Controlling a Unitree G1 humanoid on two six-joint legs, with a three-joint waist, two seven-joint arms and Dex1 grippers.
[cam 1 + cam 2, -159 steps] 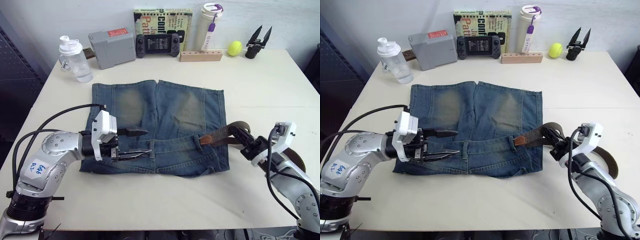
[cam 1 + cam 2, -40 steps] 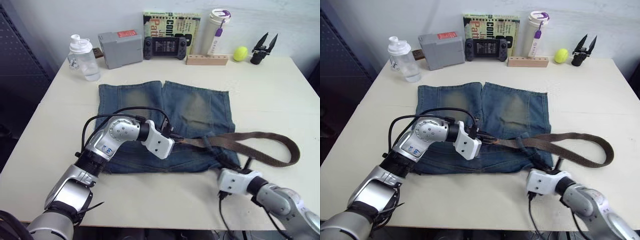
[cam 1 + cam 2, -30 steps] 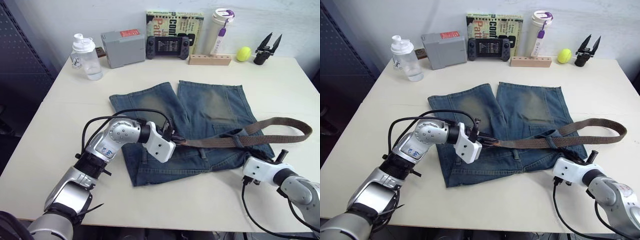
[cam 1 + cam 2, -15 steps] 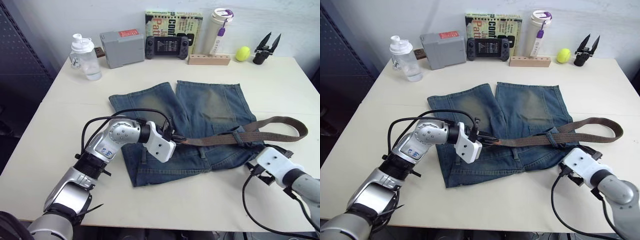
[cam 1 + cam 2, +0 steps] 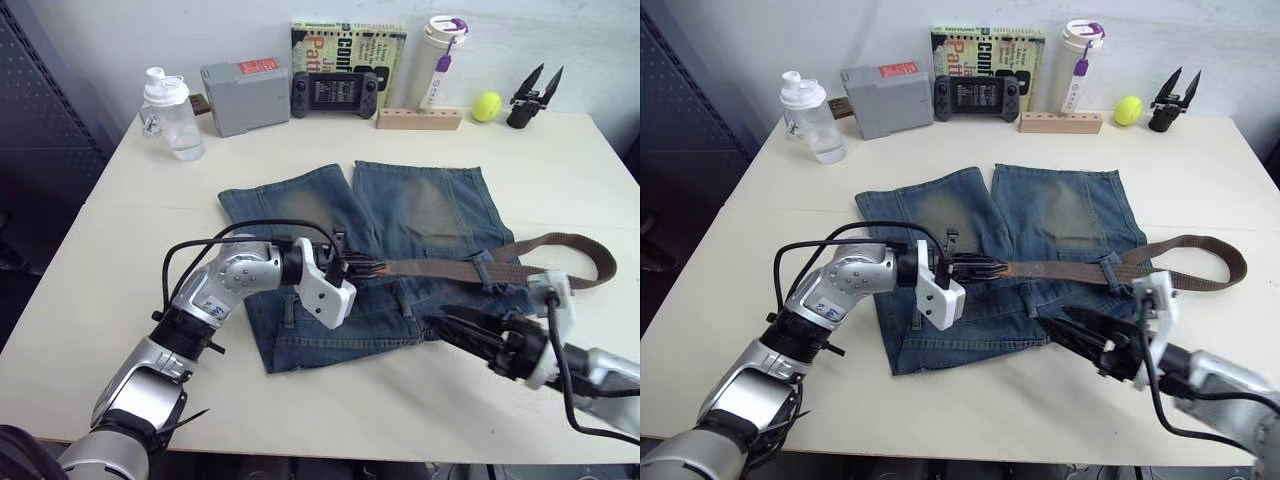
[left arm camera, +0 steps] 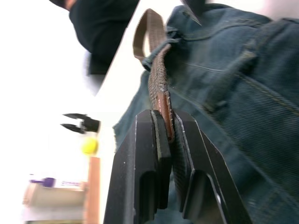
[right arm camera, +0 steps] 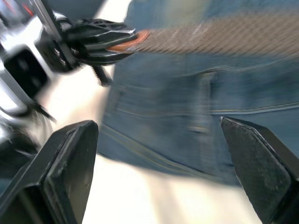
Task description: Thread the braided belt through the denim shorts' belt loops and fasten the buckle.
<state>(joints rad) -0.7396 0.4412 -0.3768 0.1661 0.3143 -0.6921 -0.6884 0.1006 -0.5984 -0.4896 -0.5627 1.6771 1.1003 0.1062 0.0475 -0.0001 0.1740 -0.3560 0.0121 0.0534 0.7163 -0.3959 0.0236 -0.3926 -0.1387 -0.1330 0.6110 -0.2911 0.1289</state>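
Lying crosswise, braided belt (image 5: 470, 268), tip left.

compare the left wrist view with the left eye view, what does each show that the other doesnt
Left wrist view alone: close up, the left gripper has its jaws shut on the reddish leather tip of the braided belt.

Left eye view alone: the whole layout, with the right gripper open over the waistband, the belt's far end looping off the denim shorts onto the table, and the water bottle and game controller at the back.

Both: belt, shorts, tennis ball.
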